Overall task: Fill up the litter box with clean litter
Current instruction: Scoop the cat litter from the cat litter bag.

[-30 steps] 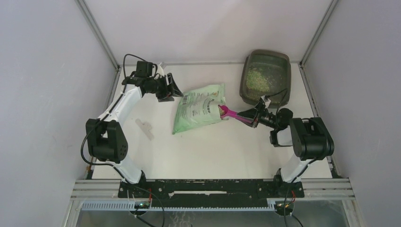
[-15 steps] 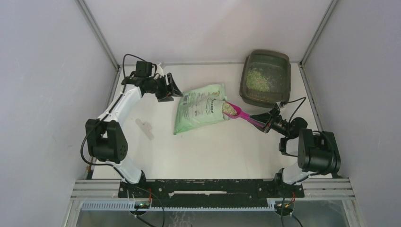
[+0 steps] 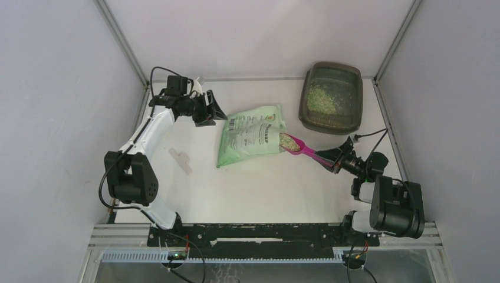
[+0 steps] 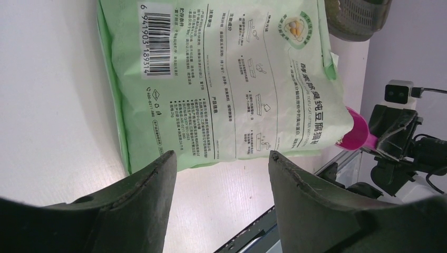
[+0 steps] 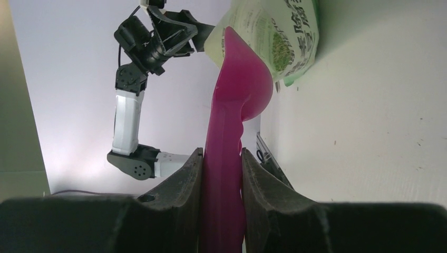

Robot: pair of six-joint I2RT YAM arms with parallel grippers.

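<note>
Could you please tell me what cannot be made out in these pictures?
- Right wrist view: the scoop shows only its underside, so its load is hidden.
- Left wrist view: the litter box is cut off by the top edge.
- All views: the bag hides how full it is.
- Top view: the pale object left of the bag is too small to identify.

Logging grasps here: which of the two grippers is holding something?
The right gripper: it is clamped on the handle of the magenta scoop. The left gripper is open and empty, near the green bag.
</note>
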